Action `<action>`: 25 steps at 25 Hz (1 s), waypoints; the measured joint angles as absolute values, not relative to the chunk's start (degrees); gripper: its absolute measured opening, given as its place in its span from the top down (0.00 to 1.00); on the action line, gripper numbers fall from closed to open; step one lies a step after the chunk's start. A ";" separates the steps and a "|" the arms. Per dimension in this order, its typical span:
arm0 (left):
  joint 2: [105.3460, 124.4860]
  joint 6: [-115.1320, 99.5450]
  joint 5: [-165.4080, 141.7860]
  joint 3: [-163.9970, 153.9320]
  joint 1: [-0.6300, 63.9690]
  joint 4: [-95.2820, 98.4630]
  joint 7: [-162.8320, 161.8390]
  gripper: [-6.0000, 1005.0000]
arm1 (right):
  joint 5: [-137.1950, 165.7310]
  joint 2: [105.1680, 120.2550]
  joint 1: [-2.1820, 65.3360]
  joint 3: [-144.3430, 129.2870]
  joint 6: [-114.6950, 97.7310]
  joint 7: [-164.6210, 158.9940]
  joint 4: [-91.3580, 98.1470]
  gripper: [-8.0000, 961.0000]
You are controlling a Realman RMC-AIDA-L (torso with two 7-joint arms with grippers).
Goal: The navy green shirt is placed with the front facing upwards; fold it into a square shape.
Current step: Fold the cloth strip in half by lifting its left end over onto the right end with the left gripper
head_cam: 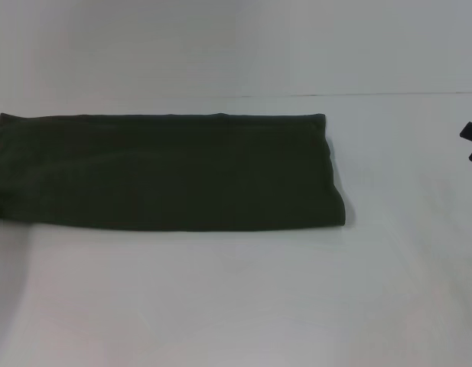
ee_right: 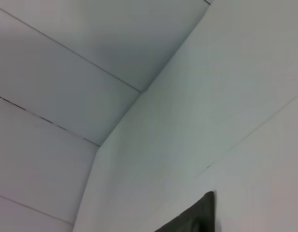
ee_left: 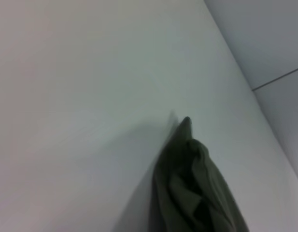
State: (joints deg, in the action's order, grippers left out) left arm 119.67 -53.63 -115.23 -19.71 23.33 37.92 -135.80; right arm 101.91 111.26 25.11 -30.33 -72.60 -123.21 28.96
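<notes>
On the white tabletop (head_cam: 220, 298) lies the dark olive-green cotton shirt (head_cam: 167, 172), folded into 1 long flat band with plain fabric up, its left end running past the head view's left edge. At the right edge, the right gripper's 2 black fingertips (head_cam: 471, 143) hang apart, well clear of the cloth.

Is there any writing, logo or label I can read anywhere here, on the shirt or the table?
None can be read. The navy green shirt lies folded into a long band on the white table, showing only plain dark cloth in all three views; no lettering or label shows.
</notes>
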 joint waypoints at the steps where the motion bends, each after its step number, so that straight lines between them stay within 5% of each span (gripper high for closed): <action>1: 119.67 -53.63 -115.23 -19.71 23.33 37.92 -135.80 0.99 | 101.93 111.27 25.11 -30.35 -72.60 -123.18 28.87 0.23; 16: 119.08 -73.83 -110.56 -21.53 32.10 43.16 -133.85 0.99 | 101.96 111.94 26.06 -30.41 -72.57 -122.64 28.88 0.23; 25: 121.06 -74.46 -108.56 -30.30 38.20 43.78 -133.51 0.99 | 101.95 112.29 26.34 -30.55 -72.63 -122.60 28.82 0.23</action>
